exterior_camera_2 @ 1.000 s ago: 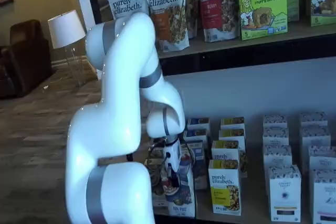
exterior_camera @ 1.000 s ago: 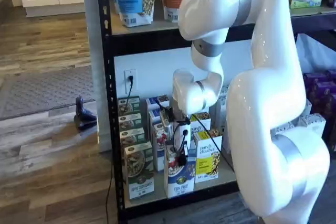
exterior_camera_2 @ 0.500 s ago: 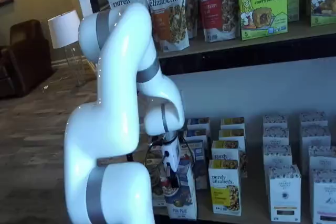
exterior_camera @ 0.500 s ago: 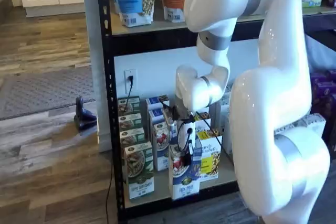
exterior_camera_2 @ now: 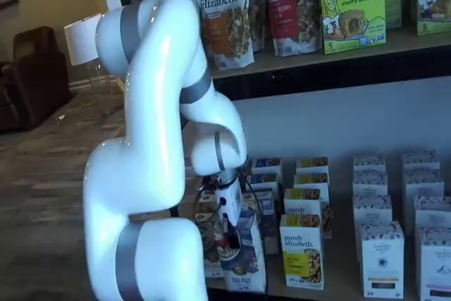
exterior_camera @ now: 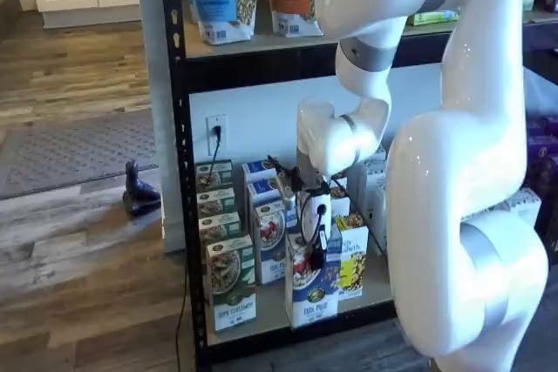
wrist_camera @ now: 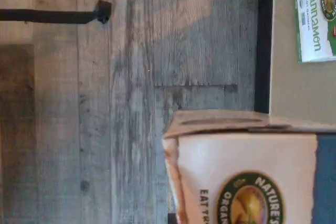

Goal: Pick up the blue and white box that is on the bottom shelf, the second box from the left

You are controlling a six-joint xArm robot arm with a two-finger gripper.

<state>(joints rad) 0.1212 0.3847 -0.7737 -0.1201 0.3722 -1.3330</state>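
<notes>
The gripper (exterior_camera: 319, 246) is gripping the blue and white box (exterior_camera: 312, 289) from above, its black fingers (exterior_camera: 320, 254) clamped down over the carton's upper front, with a black cable looping beside them. The box is hanging directly under the gripper, held upright or nearly so, at the front edge of the bottom shelf (exterior_camera: 275, 315) — whether its base is touching the board cannot be told from either shelf view. To the gripper's left in that shelf view, the green-and-white carton (exterior_camera: 230, 283) is standing at the front of its own row, just beside the held box. To the gripper's right and slightly behind, the yellow carton (exterior_camera: 353, 254) is showing partly hidden by the box and the arm. Behind the gripper, a further blue carton (exterior_camera: 270, 241) is standing in the same row. In the other shelf view the gripper (exterior_camera_2: 227, 230) is again pressing onto the blue and white box (exterior_camera_2: 245, 262), with the yellow carton (exterior_camera_2: 302, 250) just to its right and white cartons (exterior_camera_2: 382, 259) well apart farther right. The wrist view is showing the box's top flap and white face with a round green logo (wrist_camera: 249, 200) close up — grey wooden floor (wrist_camera: 105, 119) lying beyond it.
</notes>
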